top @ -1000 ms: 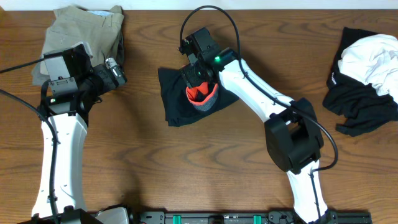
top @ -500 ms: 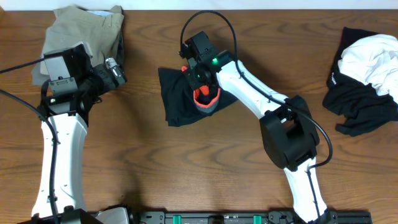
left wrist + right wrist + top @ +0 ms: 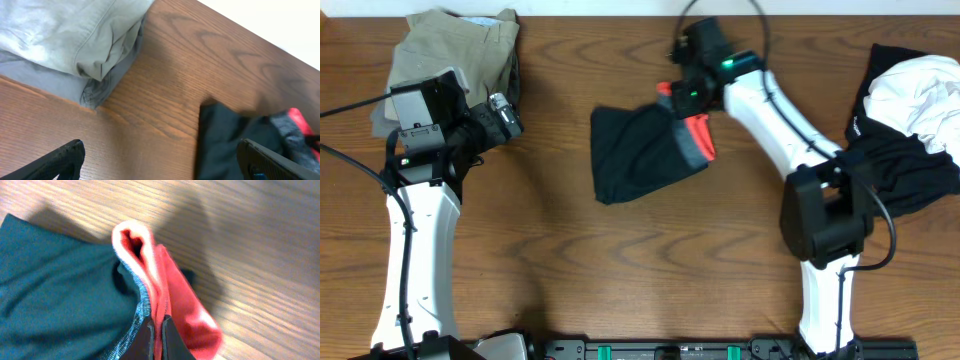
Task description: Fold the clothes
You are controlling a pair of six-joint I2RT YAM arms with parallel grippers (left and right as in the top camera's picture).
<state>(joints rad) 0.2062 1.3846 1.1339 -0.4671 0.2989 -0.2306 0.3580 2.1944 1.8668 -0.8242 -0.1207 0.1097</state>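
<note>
A dark teal-black garment (image 3: 635, 155) with a red and grey band (image 3: 698, 138) lies mid-table, one edge lifted. My right gripper (image 3: 682, 100) is shut on that red band (image 3: 175, 295), the fabric pinched between the fingertips (image 3: 156, 325), with the dark cloth (image 3: 60, 280) trailing left. My left gripper (image 3: 510, 115) stands open and empty at the left, beside a folded khaki pile (image 3: 450, 50). In the left wrist view its jaws (image 3: 160, 150) are spread wide over bare wood, with the khaki pile (image 3: 65, 35) behind and the dark garment (image 3: 225, 135) to the right.
A heap of unfolded clothes sits at the far right: a white piece (image 3: 920, 90) on top of black fabric (image 3: 895, 170). The table's far edge runs just behind the right gripper. Bare wood fills the front half of the table.
My right gripper closed on the red band and pulled it up and to the right, toward the far edge. The dark garment was dragged along and stretched out. The left arm stayed still.
</note>
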